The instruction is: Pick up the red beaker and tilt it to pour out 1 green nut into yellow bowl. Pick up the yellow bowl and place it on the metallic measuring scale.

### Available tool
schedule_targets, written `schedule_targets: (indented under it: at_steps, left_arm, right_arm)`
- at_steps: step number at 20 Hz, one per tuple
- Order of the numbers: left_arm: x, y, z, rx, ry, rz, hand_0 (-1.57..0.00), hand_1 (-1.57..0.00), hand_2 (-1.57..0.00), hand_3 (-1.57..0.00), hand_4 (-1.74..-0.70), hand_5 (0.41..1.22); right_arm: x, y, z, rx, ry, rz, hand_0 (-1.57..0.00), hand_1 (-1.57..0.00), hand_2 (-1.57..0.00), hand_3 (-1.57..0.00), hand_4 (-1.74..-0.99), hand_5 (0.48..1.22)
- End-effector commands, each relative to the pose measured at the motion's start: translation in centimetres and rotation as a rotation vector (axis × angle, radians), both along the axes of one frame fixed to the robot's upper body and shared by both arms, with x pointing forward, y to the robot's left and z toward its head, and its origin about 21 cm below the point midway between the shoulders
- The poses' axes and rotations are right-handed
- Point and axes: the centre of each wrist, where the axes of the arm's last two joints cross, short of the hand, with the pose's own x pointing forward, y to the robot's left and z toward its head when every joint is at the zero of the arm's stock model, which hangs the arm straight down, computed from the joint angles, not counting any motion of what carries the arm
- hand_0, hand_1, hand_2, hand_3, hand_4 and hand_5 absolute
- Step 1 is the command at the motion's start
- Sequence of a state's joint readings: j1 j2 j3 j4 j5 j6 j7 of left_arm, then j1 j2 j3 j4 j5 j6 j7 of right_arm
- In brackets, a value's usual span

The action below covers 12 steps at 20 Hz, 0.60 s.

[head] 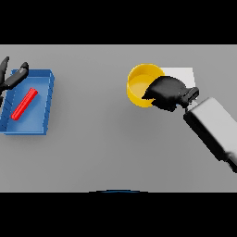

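Head view: your right hand point(166, 92) sits at the yellow bowl point(141, 85), fingers curled over its right rim, so it looks clamped on the wall there. The bowl partly covers a pale flat square, likely the scale point(185, 75), showing just behind the hand; you can't tell if the bowl rests on it or hangs above it. No green nut shows inside the bowl.

Handling guess: the bowl looks stiff, light and smooth-walled, so it may slip. Pinch the rim with thumb inside and keep it level.

The red beaker point(24, 104) lies on its side in the blue tray point(44, 125), far left on the desk point(102, 148). It's slim and rigid and may roll; take it mid-body. Your left hand point(11, 78) hovers at the tray's back-left edge, fingers spread, holding nothing.
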<state>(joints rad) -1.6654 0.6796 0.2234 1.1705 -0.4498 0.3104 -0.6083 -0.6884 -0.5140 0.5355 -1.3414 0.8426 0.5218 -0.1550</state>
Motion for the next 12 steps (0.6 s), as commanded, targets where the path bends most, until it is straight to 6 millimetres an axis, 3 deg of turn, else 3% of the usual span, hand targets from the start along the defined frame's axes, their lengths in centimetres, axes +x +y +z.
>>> schedule_targets:
  at_steps: [1,7,12]
  left_arm:
    - [-0.1,-0.1,0.0,0.001,0.002,-0.003,0.00,0.00,0.00,0.00,-0.73,0.715]
    - [-0.5,-0.7,0.4,-0.010,0.017,0.003,0.00,0.00,0.00,0.00,-0.74,0.730]
    - [-0.7,-0.3,0.6,-0.001,0.027,0.007,0.00,0.00,0.00,0.00,-0.72,0.732]
  right_arm:
    - [0.3,-0.6,0.4,0.006,-0.017,-0.025,-1.57,-1.57,-1.54,-1.15,-1.741,1.221]
    - [2.6,-3.8,0.1,0.019,-0.077,-0.169,-1.57,-1.57,-1.54,-1.14,-1.741,1.221]
    - [3.9,-6.4,-1.6,0.016,-0.070,-0.271,-1.57,-1.57,-1.52,-1.16,-1.741,1.221]
